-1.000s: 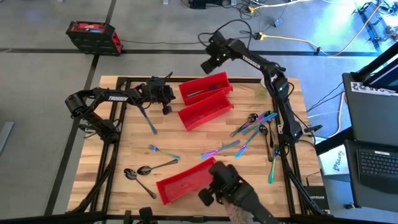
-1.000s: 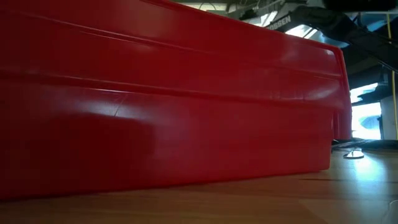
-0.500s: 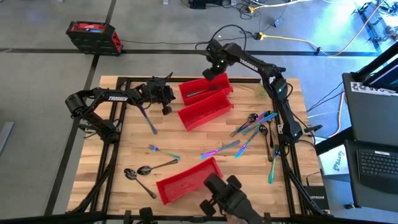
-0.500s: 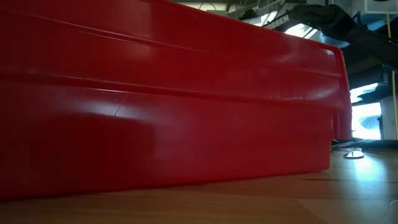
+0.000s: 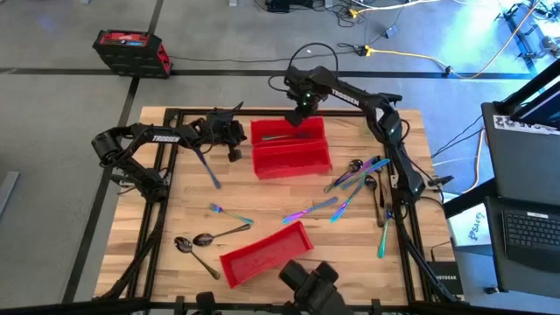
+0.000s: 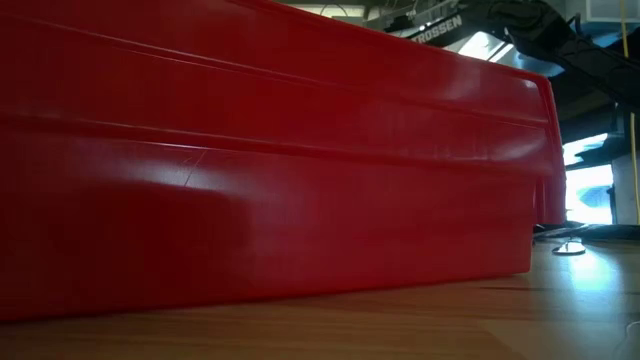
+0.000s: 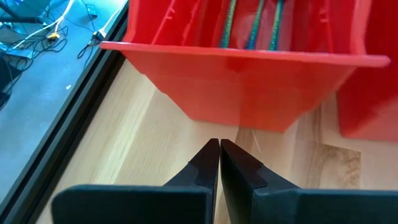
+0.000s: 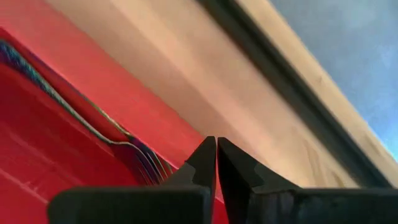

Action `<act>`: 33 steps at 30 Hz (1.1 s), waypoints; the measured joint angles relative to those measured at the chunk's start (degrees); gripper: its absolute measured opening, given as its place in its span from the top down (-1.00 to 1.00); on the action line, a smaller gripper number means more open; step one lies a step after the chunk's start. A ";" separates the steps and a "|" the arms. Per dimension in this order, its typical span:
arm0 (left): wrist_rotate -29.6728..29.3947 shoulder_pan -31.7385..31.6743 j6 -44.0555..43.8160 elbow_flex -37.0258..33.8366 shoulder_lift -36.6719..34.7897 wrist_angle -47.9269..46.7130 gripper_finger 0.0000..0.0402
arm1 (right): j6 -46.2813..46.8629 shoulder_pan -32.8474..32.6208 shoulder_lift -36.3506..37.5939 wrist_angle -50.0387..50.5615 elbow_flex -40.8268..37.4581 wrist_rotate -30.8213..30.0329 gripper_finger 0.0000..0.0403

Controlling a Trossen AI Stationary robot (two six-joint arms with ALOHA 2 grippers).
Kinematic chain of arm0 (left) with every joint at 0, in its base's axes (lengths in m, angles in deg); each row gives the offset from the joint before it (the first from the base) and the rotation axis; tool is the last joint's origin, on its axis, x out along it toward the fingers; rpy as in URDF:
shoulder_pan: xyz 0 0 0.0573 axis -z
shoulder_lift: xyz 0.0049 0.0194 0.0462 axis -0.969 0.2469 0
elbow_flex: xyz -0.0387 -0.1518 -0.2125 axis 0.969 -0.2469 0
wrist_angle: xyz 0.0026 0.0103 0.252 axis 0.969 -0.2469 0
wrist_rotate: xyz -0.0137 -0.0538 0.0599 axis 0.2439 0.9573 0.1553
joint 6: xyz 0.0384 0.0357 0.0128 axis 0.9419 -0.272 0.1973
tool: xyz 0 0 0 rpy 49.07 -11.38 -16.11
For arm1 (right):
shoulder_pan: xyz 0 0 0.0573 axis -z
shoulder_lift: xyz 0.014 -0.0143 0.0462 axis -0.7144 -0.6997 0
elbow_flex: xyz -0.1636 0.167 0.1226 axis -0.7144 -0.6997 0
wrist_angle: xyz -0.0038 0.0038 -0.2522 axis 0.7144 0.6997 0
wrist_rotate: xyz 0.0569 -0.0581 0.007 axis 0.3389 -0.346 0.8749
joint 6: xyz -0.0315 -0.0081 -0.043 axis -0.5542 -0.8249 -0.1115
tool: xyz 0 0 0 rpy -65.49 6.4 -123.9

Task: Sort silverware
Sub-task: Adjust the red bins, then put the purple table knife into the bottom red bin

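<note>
Right gripper (image 5: 301,112): I see it clenched, holding nothing, over the far rim of the far long red plastic bin (image 5: 287,129).
Left gripper (image 7: 219,149): pinched together and empty, just beside that bin's end.
Bins: I count three, two touching at the back, one (image 5: 262,254) at the near edge.
Slim iridescent silverware (image 5: 354,175): mostly scattered right of centre; some lie in the far bin.
Writing: TROSSEN on the arms.
Room: bare wood mid-table.
</note>
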 joint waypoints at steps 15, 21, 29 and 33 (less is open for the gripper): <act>-0.52 0.12 0.83 0.00 -0.08 -0.79 1.00 | -8.26 -3.92 7.49 -16.01 -0.20 -12.04 1.00; -1.09 0.69 0.63 0.00 -0.13 -1.12 1.00 | -14.88 -9.79 15.23 -18.34 -0.13 -5.06 0.99; -1.09 1.56 0.82 0.00 -0.15 -0.72 1.00 | -14.96 -22.11 24.35 -5.35 -7.08 -3.97 0.99; -1.09 1.68 0.98 0.00 -0.15 -0.56 1.00 | -10.92 -26.55 32.90 -14.12 -20.47 -4.98 0.99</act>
